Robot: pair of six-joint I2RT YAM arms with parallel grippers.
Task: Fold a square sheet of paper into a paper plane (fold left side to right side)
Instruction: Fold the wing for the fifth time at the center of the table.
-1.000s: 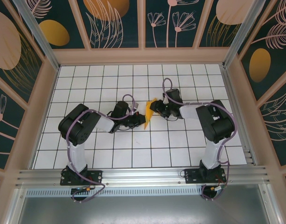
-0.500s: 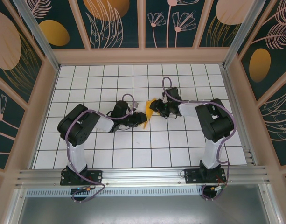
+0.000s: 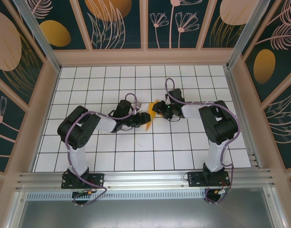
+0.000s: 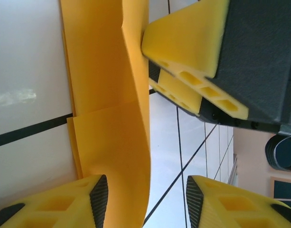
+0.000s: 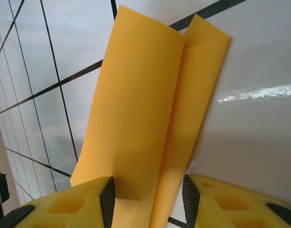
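Surface: glossy white table [image 3: 88, 80], gridded with thin dark lines, streaked with glare.
Room: dark teal wall panels [image 3: 183, 38] with leaf drawings and orange ovals, framed in pale wood; metal rail [image 3: 145, 176] along the near edge.
Paper: the square sheet of paper [image 5: 145, 95], folded, mid-table between both grippers, one flap raised.
Left gripper [image 4: 145, 194]: jaws apart, one pad against the sheet.
Right gripper [image 5: 147, 194]: pads apart, sheet filling the gap; firm grip or not, cannot tell.

I've spread the left gripper [image 4: 145, 194] off the paper [image 4: 107, 95]; the sheet now rests loosely against one finger.
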